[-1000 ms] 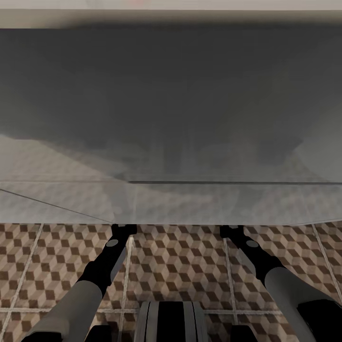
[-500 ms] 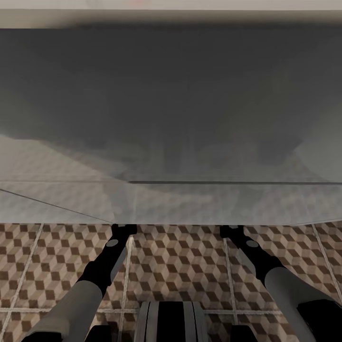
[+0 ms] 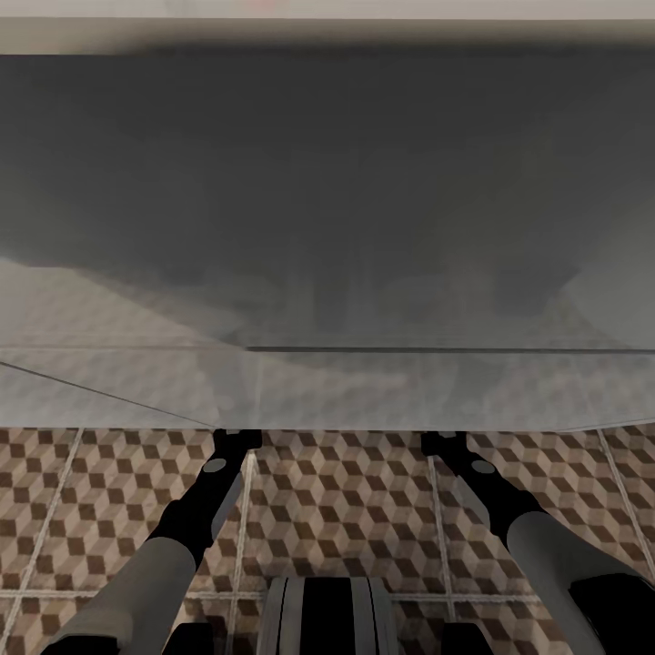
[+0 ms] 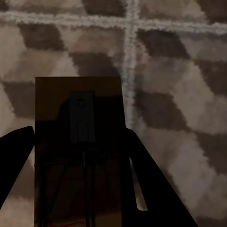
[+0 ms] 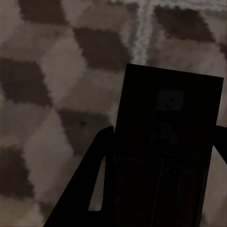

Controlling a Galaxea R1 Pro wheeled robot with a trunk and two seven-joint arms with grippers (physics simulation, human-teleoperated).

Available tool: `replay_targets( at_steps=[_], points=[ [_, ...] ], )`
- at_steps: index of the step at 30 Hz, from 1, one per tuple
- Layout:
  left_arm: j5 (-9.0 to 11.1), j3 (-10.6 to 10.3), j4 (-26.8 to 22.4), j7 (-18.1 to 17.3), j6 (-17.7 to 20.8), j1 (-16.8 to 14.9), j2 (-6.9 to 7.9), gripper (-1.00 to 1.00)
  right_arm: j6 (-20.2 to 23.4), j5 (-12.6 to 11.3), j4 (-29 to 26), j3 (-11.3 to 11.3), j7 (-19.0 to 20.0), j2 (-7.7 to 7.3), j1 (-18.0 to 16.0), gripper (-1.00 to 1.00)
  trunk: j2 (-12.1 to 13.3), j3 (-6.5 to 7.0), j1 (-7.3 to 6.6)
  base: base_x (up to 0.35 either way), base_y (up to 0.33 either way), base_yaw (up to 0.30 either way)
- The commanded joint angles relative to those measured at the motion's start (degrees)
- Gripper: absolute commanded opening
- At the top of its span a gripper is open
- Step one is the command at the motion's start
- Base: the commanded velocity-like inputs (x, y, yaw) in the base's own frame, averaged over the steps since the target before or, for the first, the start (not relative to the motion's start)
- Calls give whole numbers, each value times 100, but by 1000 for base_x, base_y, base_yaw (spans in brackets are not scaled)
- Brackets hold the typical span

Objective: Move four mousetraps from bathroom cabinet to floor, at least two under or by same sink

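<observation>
In the left wrist view a flat dark-brown mousetrap (image 4: 56, 109) sits between the two black fingers of my left gripper (image 4: 80, 131), which is shut on its long edges just above the bathroom floor (image 4: 179, 71). The right wrist view shows a second mousetrap (image 5: 142, 104) with my right gripper (image 5: 165, 132) shut on it in the same way, low over the cube-patterned tiles (image 5: 52, 56). In the head view both arms reach forward over the bathroom floor (image 3: 346, 509), and the gripper ends meet the lower edge of a broad pale grey surface (image 3: 327, 227). The cabinet is out of view.
The pale grey surface spans the whole width ahead and is too close to make out its shape. My base (image 3: 327, 619) shows at the bottom between the arms. Open tiles lie between and beside the two arms.
</observation>
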Motion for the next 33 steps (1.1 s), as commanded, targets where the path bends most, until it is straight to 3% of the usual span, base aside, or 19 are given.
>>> replay_targets(
  at_steps=[1, 33],
  points=[
    [1, -9, 0, 26, 1, -1, 0, -100, -21, -72, 6, 30, 28, -5, -2, 100, -1, -3, -1, 0, 0, 0],
    [1, 1, 7, 23, -10, -1, 0, -100, -21, -71, 6, 27, 28, -9, -2, 100, -1, -3, -1, 0, 0, 0]
  ],
)
